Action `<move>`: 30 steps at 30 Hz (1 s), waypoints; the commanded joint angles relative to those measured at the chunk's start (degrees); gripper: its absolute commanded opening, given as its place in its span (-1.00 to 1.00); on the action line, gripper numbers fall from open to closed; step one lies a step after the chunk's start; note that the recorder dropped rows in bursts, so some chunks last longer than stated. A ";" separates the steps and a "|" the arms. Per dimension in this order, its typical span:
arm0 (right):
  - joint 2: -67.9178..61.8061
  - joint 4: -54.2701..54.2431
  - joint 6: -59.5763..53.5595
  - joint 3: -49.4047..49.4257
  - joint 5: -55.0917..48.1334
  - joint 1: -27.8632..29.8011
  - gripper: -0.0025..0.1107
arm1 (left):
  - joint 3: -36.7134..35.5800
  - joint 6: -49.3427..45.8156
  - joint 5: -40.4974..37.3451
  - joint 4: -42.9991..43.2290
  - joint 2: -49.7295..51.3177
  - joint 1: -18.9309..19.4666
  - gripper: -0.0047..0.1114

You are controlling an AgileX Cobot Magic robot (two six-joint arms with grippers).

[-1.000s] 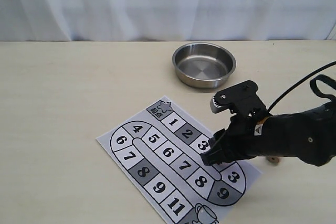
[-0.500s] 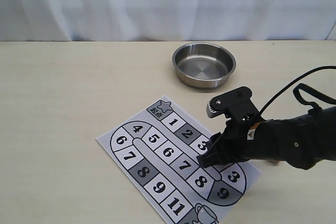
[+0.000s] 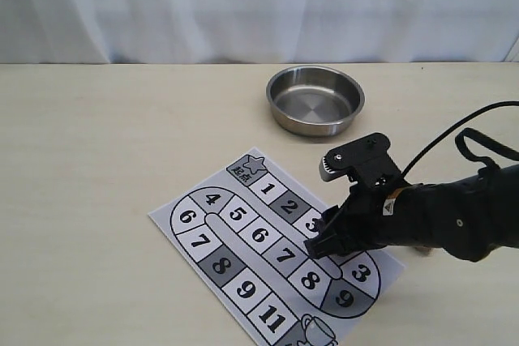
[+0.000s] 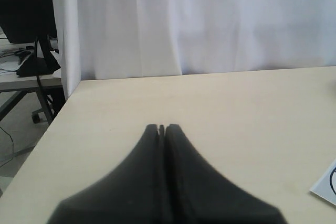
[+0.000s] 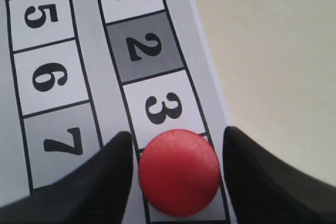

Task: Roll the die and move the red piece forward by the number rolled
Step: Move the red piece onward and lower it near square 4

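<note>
The red piece (image 5: 178, 172) stands on the board (image 5: 79, 61) on the square just past the 3. My right gripper (image 5: 177, 136) is open around it, one finger on each side with a narrow gap at both. In the exterior view this gripper (image 3: 321, 244) is low over the board (image 3: 212, 237) near the 3 and hides the piece. The die is hidden, where the right arm covers the table. My left gripper (image 4: 162, 127) is shut on nothing above bare table, out of the exterior view.
A steel bowl (image 3: 315, 100) sits on the table behind the board. The board is a printed sheet of numbered squares lying at an angle. The table's edge and a white curtain show in the left wrist view.
The right arm shifted a little left and lower over the board, partly covering the small tan object beside it, then stayed nearly still. The left gripper shows no change.
</note>
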State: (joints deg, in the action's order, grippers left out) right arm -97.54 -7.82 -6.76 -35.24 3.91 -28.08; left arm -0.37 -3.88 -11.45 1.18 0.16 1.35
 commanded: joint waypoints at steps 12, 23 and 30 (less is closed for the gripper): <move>2.39 -3.50 0.11 -3.97 -5.44 0.25 -0.44 | 0.37 0.32 0.64 -0.38 -0.16 -0.09 -0.92; 2.39 -3.25 0.11 -16.91 -22.51 0.25 -0.76 | 0.37 0.32 0.64 -0.38 -0.16 -0.09 -0.92; 2.39 -2.81 0.11 -18.74 -23.49 1.79 -0.88 | 0.37 0.32 0.77 -0.38 -0.16 -0.09 -0.92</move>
State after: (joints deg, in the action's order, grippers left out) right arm -95.51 -11.16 -6.76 -53.50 -19.09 -27.71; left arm -0.37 -3.88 -11.45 1.18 0.16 1.35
